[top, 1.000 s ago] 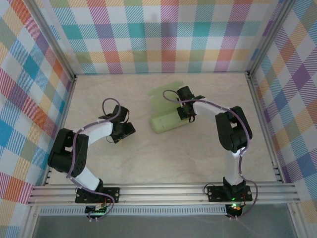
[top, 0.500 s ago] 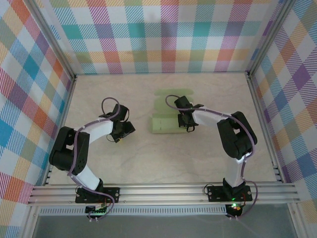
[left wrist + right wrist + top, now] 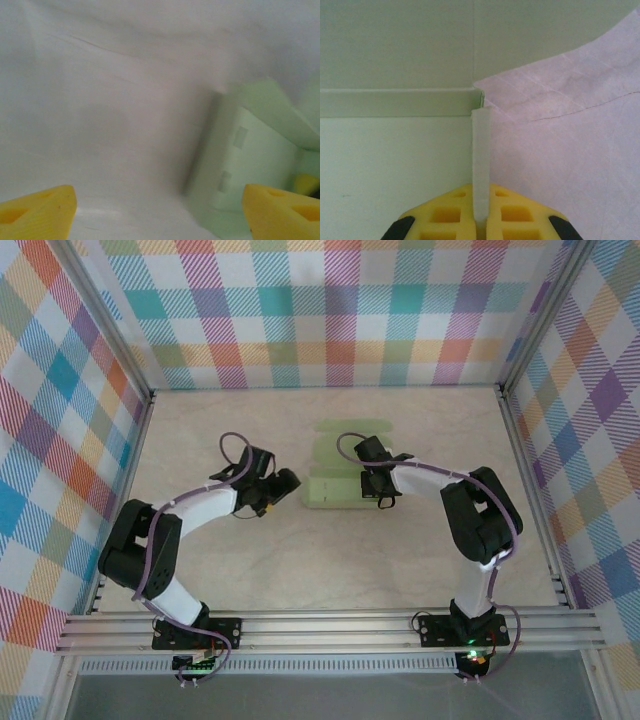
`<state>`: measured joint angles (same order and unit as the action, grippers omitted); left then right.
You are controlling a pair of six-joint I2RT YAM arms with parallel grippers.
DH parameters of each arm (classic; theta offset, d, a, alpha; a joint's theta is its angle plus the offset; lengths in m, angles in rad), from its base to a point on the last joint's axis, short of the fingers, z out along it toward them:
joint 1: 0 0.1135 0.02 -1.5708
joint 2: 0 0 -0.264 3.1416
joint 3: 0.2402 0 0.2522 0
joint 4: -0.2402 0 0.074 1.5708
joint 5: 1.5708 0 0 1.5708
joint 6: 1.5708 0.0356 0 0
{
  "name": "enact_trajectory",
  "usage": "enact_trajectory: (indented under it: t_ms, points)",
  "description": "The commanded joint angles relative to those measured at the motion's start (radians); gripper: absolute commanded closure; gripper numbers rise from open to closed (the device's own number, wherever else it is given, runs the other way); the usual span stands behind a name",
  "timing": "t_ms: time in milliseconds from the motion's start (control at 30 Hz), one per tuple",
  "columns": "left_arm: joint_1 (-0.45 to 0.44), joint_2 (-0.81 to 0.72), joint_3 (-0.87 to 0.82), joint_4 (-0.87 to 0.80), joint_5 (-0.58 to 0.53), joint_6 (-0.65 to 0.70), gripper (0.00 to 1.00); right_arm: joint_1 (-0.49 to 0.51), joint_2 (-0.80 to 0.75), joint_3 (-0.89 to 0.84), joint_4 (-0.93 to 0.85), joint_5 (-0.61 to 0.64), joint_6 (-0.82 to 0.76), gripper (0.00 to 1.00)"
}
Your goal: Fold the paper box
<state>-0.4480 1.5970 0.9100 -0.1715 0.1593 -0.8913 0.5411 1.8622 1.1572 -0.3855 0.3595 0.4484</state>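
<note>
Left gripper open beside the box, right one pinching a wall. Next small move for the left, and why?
Probably ease the left gripper a little further toward the end of the paper box facing it. Its jaws stand open, short of the box, while the right gripper is shut on a thin upright wall, steadying it.

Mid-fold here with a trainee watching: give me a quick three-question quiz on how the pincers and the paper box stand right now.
1. True or false: the left pincer is shut.
2. What is the right pincer clamped on? A) a thin upright wall of the paper box; B) a cable; C) nothing.
3. Fill in: in the top view, the left pincer sits to the ___ of the paper box.
Key: 1 false, it is wide open. 2 A. 3 left.
</note>
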Motion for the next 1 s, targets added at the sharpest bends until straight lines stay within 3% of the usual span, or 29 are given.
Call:
enact_trajectory:
  t_ms: [0, 100, 200, 333, 500, 733, 867, 967]
  points:
    - [-0.078, -0.007, 0.091, 0.028, -0.013, -0.103, 0.13, 0.004, -0.017, -0.017, 0.012, 0.013, 0.027, 1.0]
    - [-0.084, 0.051, 0.172, -0.005, -0.027, -0.098, 0.2, 0.003, -0.026, -0.024, 0.015, 0.01, 0.025, 1.0]
    - [-0.097, 0.118, 0.264, -0.156, -0.03, -0.183, 0.32, 0.004, -0.032, -0.027, 0.011, 0.013, 0.024, 1.0]
    - [-0.129, 0.131, 0.253, -0.21, -0.002, -0.352, 0.33, 0.004, -0.035, -0.024, 0.005, 0.013, 0.03, 1.0]
    - [-0.162, 0.071, 0.193, -0.277, -0.145, -0.497, 0.31, 0.004, -0.028, -0.03, 0.017, 0.007, 0.037, 1.0]
    - [-0.168, 0.117, 0.21, -0.229, -0.067, -0.548, 0.34, 0.005, -0.031, -0.027, 0.021, 0.024, 0.029, 1.0]
    - [-0.169, 0.13, 0.209, -0.223, -0.064, -0.546, 0.36, 0.006, -0.057, -0.023, 0.012, 0.02, 0.025, 0.78]
    - [-0.169, 0.124, 0.209, -0.224, -0.076, -0.534, 0.36, 0.006, -0.075, -0.021, 0.007, 0.012, 0.023, 0.72]
